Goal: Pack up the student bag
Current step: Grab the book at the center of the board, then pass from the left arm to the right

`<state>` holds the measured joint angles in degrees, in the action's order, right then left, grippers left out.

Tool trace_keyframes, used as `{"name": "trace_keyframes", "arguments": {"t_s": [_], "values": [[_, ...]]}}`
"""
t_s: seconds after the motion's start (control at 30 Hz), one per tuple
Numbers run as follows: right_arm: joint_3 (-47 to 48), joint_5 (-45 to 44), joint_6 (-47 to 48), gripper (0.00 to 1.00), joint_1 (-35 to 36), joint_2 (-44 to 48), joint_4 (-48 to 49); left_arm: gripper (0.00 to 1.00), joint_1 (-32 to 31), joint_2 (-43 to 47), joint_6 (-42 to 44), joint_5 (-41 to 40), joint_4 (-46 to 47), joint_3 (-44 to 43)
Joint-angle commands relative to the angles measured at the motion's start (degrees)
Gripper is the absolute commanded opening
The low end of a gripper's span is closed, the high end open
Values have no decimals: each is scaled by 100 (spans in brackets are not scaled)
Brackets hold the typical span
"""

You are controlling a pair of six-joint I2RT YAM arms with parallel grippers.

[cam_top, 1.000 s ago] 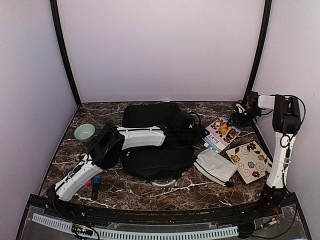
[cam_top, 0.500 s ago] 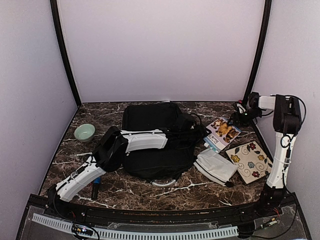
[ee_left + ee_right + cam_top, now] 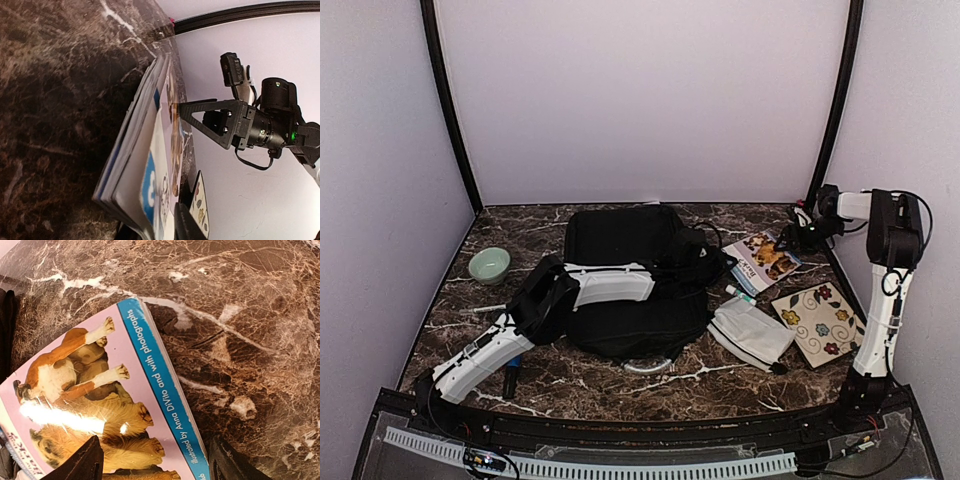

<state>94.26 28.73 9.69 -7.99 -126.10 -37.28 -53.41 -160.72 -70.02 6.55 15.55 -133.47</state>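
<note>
Left gripper (image 3: pixel 712 262) reaches across backpack (image 3: pixel 620 235) at book (image 3: pixel 767 257) edge, closure unclear; right gripper (image 3: pixel 160 462) apart, probably bracing far corner.

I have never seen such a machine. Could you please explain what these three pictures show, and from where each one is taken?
These are two robot arms fixed at the near edge of a marble table. The wide picture comes from a camera above and behind them. The other two come from cameras on the wrists. On the table lie a black backpack, a green bowl, a picture book with dogs, a white pouch and a flowered card. The left gripper reaches over the backpack to the book's edge; whether it grips the book is unclear. The right gripper stands open over the book.
</note>
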Motion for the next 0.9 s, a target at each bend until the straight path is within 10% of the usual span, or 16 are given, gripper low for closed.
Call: {"name": "trace_keyframes", "arguments": {"t_s": [0.0, 0.33, 0.77, 0.87], "values": [[-233, 39, -156, 72, 31, 181, 32, 19, 67, -48, 283, -76, 636, 4], [-739, 204, -650, 74, -168, 1743, 462, 0, 59, 510, 917, 281, 1806, 495], [-976, 1516, -864, 78, -63, 4122, 504, 0, 121, 2573, 2039, 826, 2922, 1962], [-775, 1741, -898, 98, -67, 4476, 445, 0, 235, 3254, 2266, 992, 2574, 2477]]}}
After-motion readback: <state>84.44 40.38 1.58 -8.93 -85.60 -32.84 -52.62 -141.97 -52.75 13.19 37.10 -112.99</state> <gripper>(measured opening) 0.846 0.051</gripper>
